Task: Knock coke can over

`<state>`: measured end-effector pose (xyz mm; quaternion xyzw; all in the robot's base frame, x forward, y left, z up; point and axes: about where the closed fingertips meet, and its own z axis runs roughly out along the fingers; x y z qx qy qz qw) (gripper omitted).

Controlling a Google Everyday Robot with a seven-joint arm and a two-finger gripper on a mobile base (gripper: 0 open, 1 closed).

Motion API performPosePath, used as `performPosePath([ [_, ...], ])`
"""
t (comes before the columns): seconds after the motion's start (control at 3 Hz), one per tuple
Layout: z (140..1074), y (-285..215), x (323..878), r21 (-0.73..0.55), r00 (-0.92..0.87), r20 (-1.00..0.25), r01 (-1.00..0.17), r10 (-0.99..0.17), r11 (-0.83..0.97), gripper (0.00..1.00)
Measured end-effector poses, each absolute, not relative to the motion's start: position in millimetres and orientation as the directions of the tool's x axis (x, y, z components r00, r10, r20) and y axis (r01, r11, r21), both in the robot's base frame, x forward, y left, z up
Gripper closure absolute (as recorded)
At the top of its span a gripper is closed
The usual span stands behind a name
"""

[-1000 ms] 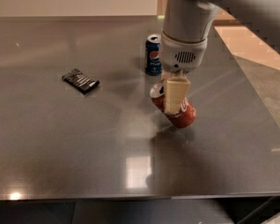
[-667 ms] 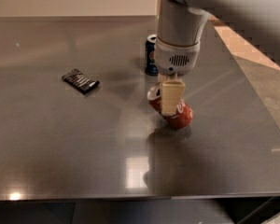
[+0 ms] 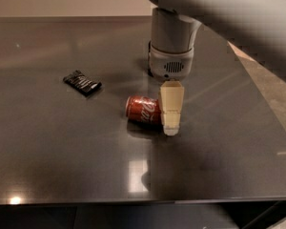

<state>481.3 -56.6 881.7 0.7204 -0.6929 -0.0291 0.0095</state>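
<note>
The red coke can (image 3: 143, 109) lies on its side on the dark grey table (image 3: 62, 142), near the middle, with its white script facing up and its length running left to right. My gripper (image 3: 171, 124) hangs down from the large white arm (image 3: 171, 46) and sits right beside the can's right end, close to or touching it. The gripper's beige tip is clear of the table top.
A small black snack packet (image 3: 82, 82) lies on the table to the left of the can. The blue Pepsi can is almost wholly hidden behind the arm. The table's front edge (image 3: 133, 202) runs along the bottom, its right edge toward the light floor (image 3: 276, 94).
The coke can has gone from tilted under the gripper to lying flat on its side, left of the gripper. The arm has shifted left and now covers the Pepsi can.
</note>
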Motion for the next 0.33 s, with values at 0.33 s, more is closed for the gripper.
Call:
performPosePath([
  [0.33,881.7,-56.6,481.3,0.054,0.038,-0.029,-0.998,-0.999,-0.04,0.0],
])
